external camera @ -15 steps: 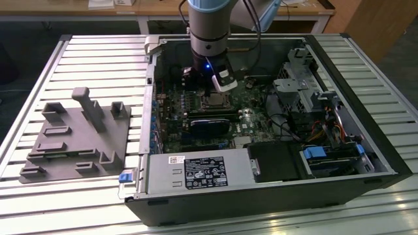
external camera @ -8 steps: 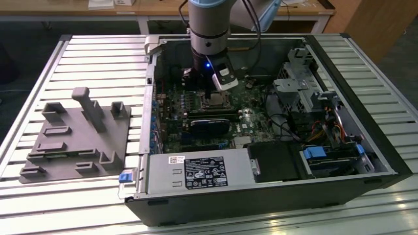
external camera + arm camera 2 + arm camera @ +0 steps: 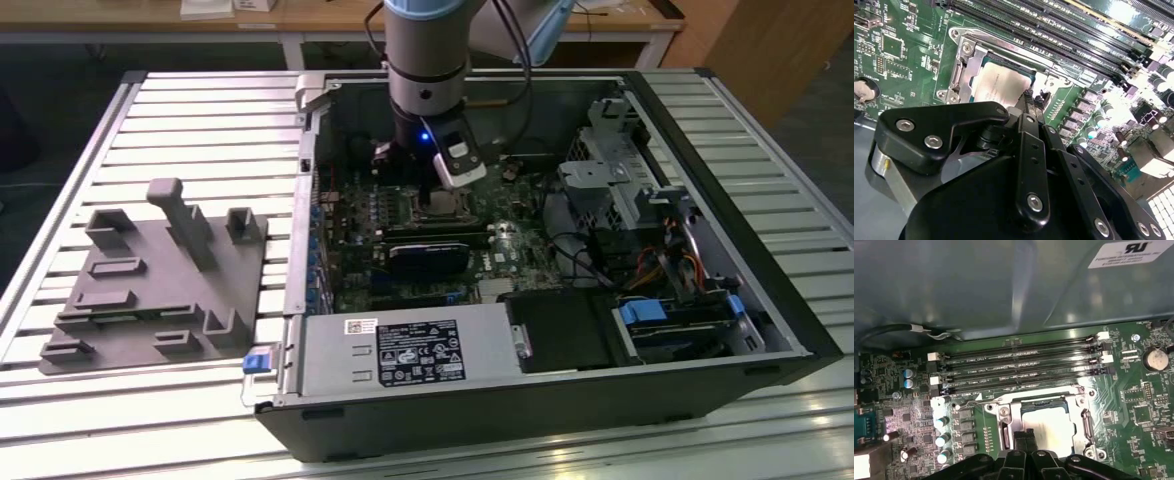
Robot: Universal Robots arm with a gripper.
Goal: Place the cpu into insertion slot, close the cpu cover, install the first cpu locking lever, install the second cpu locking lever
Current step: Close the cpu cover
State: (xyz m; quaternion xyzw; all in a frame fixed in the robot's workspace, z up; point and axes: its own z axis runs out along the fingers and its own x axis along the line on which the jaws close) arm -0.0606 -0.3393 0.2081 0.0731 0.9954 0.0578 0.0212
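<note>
The cpu lies flat in the insertion slot on the green board, its pale metal top showing. The cpu cover, a silvery frame, lies down around the chip. A thin metal lever runs along one side of the frame. My gripper hangs low over the socket's edge, inside the open computer case. Its two black fingertips are pressed together at the rim of the frame, and I see nothing between them.
Long black memory slots run beside the socket. A coin battery and capacitors stand nearby. The grey power supply, a black card and drive cages crowd the case. A grey fixture lies at the exterior view's left.
</note>
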